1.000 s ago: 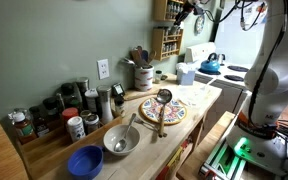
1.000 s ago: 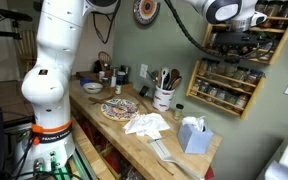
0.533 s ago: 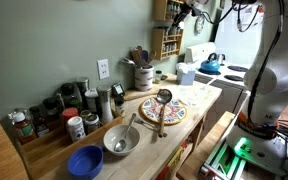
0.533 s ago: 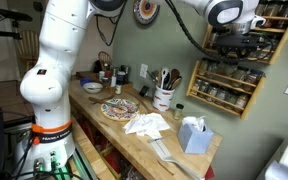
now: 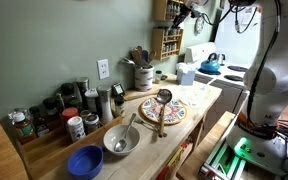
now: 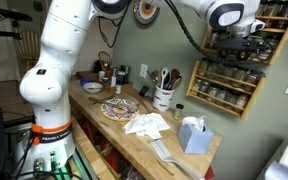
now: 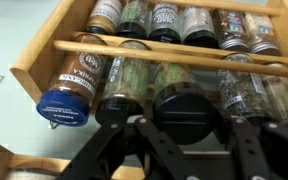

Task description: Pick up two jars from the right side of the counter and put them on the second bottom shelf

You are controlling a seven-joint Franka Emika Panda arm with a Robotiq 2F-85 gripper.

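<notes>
My end effector (image 7: 191, 140) is up against the brown wooden spice rack (image 7: 34, 55), with a dark-lidded glass jar (image 7: 189, 105) right between its arms. Honestly can't tell if I'm squeezing it or which tier this is, since the frame crops that.

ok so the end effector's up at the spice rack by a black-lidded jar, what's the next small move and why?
Probably open the end effector a little and back straight out. In the wrist view the black-lidded jar looks seated behind the wooden rail, level with the blue-lidded jar in that row, with a finger on either side. Whether it grips the jar can't be read.
</notes>
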